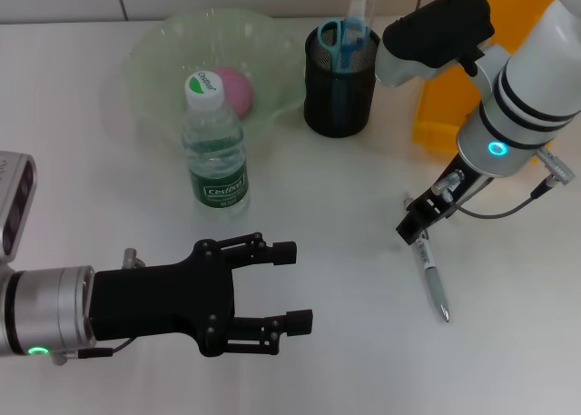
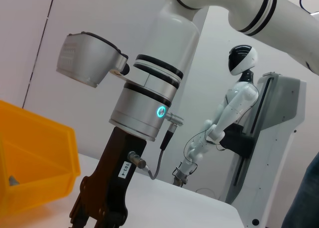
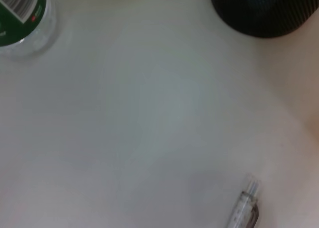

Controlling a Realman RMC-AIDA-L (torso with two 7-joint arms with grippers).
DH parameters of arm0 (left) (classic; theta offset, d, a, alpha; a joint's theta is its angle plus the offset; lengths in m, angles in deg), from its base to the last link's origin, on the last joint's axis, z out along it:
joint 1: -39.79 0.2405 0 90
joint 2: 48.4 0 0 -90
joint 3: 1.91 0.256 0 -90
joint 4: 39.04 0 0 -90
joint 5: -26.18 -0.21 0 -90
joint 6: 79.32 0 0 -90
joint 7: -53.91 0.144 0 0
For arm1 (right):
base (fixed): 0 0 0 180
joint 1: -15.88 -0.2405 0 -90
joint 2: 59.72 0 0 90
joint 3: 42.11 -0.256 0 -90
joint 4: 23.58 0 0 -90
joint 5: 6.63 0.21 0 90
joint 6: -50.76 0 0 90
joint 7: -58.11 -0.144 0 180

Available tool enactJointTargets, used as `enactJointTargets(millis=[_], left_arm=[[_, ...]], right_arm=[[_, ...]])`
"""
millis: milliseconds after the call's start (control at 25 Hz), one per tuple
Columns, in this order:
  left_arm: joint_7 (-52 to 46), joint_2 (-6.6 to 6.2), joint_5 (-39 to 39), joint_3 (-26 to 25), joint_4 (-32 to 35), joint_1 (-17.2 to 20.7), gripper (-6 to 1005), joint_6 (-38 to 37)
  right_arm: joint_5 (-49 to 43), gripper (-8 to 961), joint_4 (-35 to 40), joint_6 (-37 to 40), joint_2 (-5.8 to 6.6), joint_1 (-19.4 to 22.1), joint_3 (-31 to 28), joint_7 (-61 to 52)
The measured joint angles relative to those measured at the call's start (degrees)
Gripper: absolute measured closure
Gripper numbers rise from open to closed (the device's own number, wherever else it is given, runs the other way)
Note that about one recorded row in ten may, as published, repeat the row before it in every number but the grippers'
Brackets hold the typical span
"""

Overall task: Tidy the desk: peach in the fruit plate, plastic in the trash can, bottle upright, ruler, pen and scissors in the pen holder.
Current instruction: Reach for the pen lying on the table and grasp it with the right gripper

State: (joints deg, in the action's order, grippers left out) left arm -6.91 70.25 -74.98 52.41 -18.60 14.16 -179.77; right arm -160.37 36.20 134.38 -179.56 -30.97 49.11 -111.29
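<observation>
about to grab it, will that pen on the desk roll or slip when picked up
The pen is thin and round, lying flat on the smooth desk, so it may roll if nudged. It looks rigid and light. The right end effector sits at its upper end, so it could pivot or droop.

Black mesh pen holder [image 1: 339, 79], clear plastic bottle [image 1: 215, 152]

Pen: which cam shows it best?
Head view: the whole pen lies on the desk, its upper end at the right claw. Right wrist view catches only one end; left wrist view shows none of it.
</observation>
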Motion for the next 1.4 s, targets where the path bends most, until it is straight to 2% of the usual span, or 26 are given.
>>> enactJointTargets(millis=[960,1200,1280,1400], left_arm=[[0.6,0.0,0.0,0.0,-0.2,0.0,153,0.2],[0.6,0.0,0.0,0.0,-0.2,0.0,153,0.1],[0.6,0.0,0.0,0.0,-0.2,0.0,153,0.1],[0.6,0.0,0.0,0.0,-0.2,0.0,153,0.1]], right_arm=[[-0.1,288,-2.4,-3.1,-0.13,-0.5,2.3,0.0],[-0.1,326,-2.4,-3.2,-0.13,-0.6,2.7,0.0],[-0.1,538,-2.3,-3.2,-0.13,-0.6,2.9,0.0],[-0.1,621,-2.4,-3.3,-0.13,-0.6,3.1,0.0]])
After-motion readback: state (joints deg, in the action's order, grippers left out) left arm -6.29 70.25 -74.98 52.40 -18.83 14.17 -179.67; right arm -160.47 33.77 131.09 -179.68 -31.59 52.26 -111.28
